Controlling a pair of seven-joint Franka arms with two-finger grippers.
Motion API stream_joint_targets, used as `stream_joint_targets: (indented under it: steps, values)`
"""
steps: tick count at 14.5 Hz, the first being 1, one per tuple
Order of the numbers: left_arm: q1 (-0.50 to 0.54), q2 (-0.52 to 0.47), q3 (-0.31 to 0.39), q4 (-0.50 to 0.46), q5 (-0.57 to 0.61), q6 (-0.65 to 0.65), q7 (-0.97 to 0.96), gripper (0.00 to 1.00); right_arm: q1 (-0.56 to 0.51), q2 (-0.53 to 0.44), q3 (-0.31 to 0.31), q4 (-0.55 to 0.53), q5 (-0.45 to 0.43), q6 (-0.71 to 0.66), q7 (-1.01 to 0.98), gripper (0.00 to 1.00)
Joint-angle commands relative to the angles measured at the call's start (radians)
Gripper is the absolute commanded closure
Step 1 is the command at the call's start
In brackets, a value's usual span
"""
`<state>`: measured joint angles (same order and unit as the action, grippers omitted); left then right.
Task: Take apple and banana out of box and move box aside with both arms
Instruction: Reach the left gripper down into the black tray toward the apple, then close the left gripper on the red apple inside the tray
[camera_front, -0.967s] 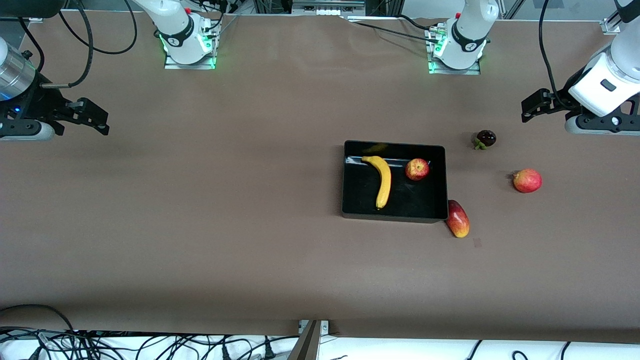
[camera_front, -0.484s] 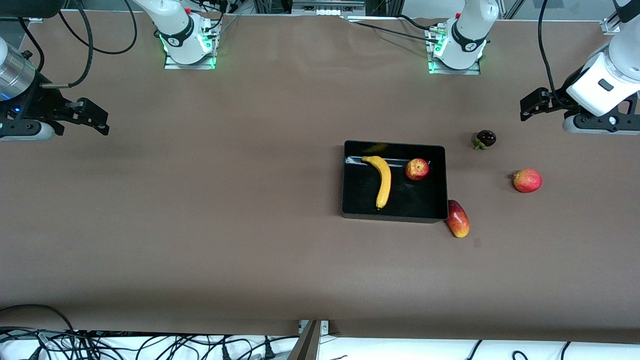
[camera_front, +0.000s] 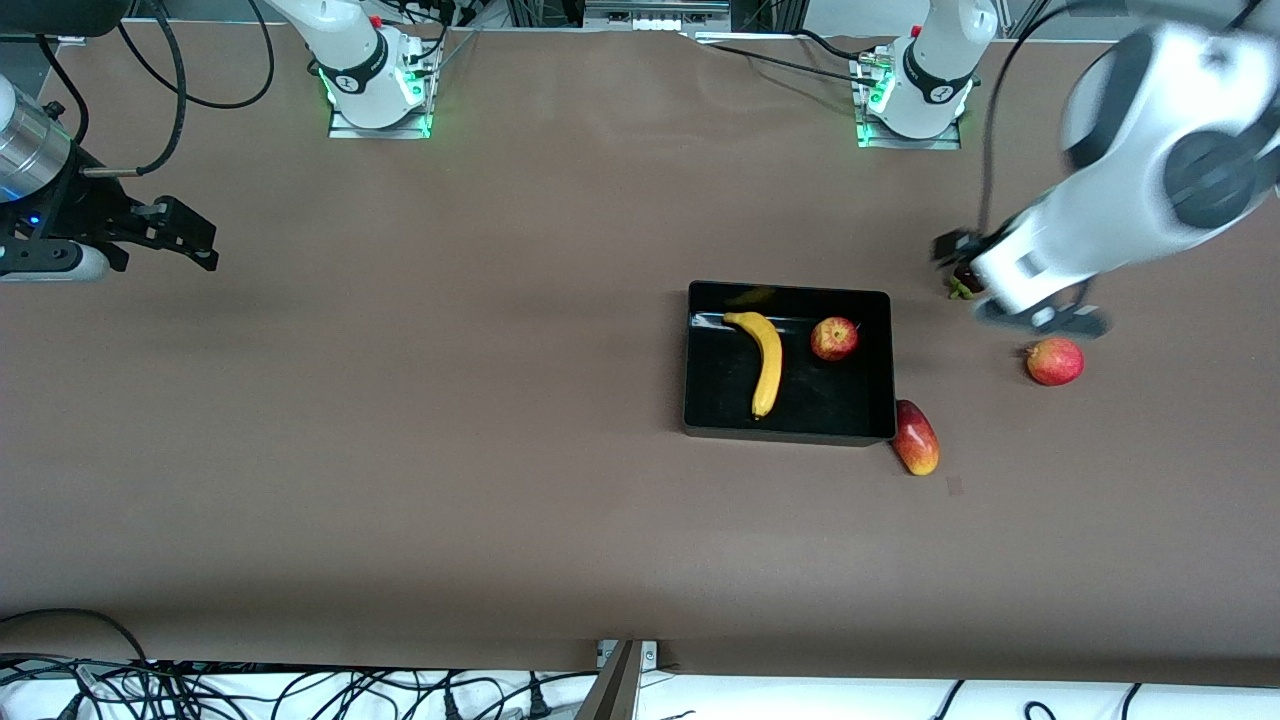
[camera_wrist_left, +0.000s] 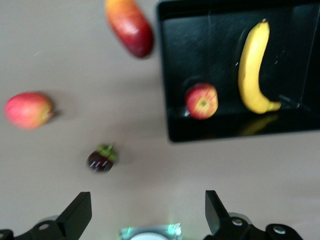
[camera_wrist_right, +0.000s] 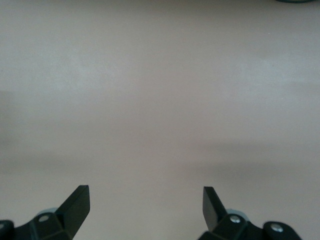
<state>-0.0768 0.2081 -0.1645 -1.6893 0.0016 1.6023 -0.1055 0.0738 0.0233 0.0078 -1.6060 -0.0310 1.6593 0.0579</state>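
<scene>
Fingers spread, left gripper (camera_wrist_left: 145, 217) hovers over round dark fruit (camera_wrist_left: 101, 158); right gripper (camera_wrist_right: 145, 210) waits open.

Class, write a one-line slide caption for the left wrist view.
Open left gripper above the dark fruit, beside the box holding banana and apple.

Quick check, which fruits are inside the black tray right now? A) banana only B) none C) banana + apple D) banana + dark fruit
C: the banana and the apple lie apart inside the black tray; the dark fruit and two red fruits sit on the table outside it.
</scene>
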Motion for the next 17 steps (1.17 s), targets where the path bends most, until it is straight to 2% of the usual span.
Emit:
stream_joint_targets:
  steps: [1, 3, 6, 11, 15, 17]
  values:
    - [-0.006, 0.100, -0.056, 0.022, -0.015, 0.111, -0.089, 0.00, -0.017, 0.009, 0.012, 0.020, 0.020, -0.003, 0.003, 0.00]
    - [-0.035, 0.178, -0.064, 0.008, 0.003, 0.212, -0.128, 0.00, -0.017, 0.009, 0.012, 0.020, 0.020, -0.004, 0.003, 0.00]
    - [-0.056, 0.234, -0.066, -0.029, 0.001, 0.323, -0.129, 0.00, -0.017, 0.009, 0.012, 0.020, 0.020, -0.004, 0.003, 0.00]
    - [-0.067, 0.225, -0.066, -0.272, 0.003, 0.569, -0.131, 0.00, -0.017, 0.009, 0.012, 0.020, 0.020, -0.004, 0.003, 0.00]
    - [-0.090, 0.229, -0.064, -0.357, 0.011, 0.695, -0.134, 0.00, -0.017, 0.009, 0.008, 0.020, 0.020, -0.004, 0.002, 0.00]
    - [-0.093, 0.232, -0.064, -0.374, 0.059, 0.719, -0.143, 0.00, -0.017, 0.009, 0.003, 0.020, 0.020, -0.004, 0.002, 0.00]
